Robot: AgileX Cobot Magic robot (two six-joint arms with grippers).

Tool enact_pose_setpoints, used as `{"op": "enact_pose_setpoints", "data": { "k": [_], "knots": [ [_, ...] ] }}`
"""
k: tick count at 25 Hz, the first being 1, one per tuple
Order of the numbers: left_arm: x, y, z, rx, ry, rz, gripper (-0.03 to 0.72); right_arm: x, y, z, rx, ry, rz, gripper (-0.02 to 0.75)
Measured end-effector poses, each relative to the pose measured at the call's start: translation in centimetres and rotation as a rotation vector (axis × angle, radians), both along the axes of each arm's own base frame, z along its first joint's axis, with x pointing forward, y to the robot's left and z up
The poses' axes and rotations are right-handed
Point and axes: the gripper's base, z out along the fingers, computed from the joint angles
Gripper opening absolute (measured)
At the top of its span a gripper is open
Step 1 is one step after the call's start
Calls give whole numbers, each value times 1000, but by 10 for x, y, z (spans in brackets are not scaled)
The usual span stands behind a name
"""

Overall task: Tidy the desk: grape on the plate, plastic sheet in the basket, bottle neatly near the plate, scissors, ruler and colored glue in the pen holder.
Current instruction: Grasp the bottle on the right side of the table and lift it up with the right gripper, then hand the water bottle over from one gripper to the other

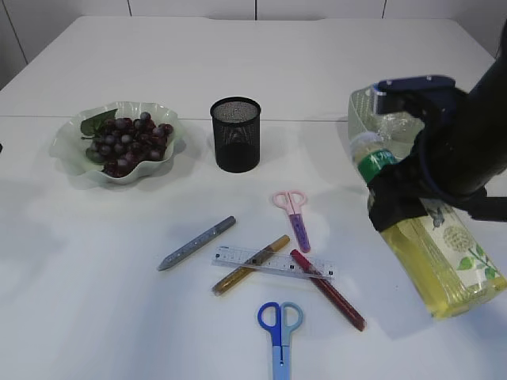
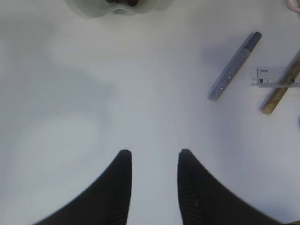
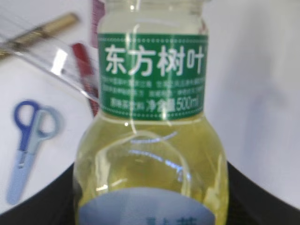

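Right pincer [image 1: 396,202]: closed around the bottle [image 1: 428,237], which is held tilted at the right of the desk [image 1: 238,47] | left pincer [image 2: 154,161]: partly open, nothing held, over bare desk | grape [image 1: 127,142]: on the plate [image 1: 67,146], far left | pen holder [image 1: 235,134]: beside the plate.

A staged lab tabletop [image 1: 238,47] (plain white, seamed) below bare white wall panels [image 1: 190,8]
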Motion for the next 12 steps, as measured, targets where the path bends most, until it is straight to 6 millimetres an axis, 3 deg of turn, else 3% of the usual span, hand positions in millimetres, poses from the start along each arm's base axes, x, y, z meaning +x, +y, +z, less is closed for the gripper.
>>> {"op": "enact_pose_setpoints", "data": {
  "k": [6, 12],
  "knots": [
    [0, 0, 0, 0, 0, 0, 246, -28, 18, 58, 270, -199, 261, 462],
    [2, 0, 1, -4, -26, 1, 246, -37, 44, 82, 564, -377, 530, 462]
  ]
}}
